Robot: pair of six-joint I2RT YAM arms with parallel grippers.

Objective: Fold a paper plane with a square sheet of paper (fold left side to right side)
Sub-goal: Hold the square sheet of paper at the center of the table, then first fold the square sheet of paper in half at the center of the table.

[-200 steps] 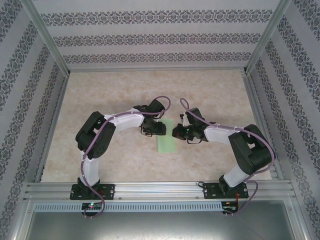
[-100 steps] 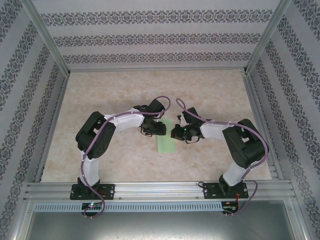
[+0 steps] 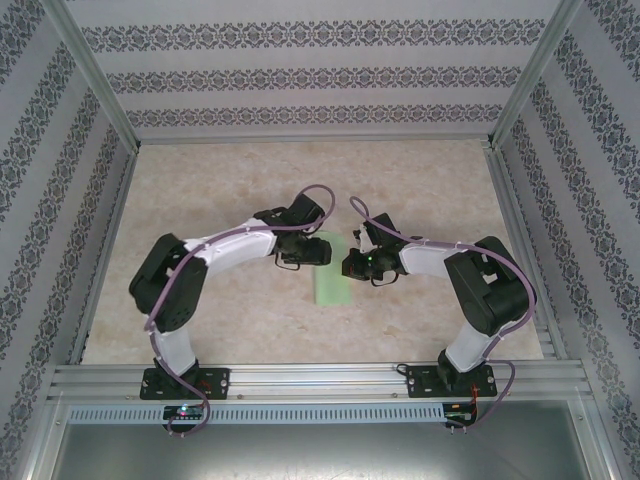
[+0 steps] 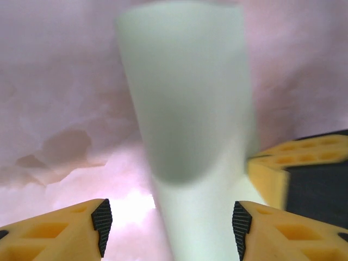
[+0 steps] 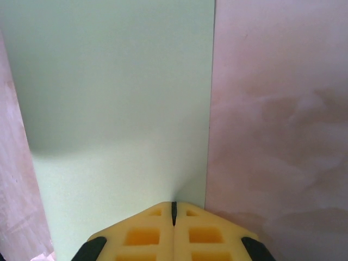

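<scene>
The folded square sheet of paper (image 3: 333, 288), laid flat on the table (image 3: 430, 180), is pinned near its edge by the closed right gripper (image 5: 174, 211) and straddled by the open left gripper (image 4: 169, 224), so its layers could be dragged askew if brushed.

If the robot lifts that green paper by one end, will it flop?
Probably floppy: the paper looks thin and lies flat on the table. Likely light, so a nudge could slide it; the shut right gripper at its edge may be pinning it.
</scene>
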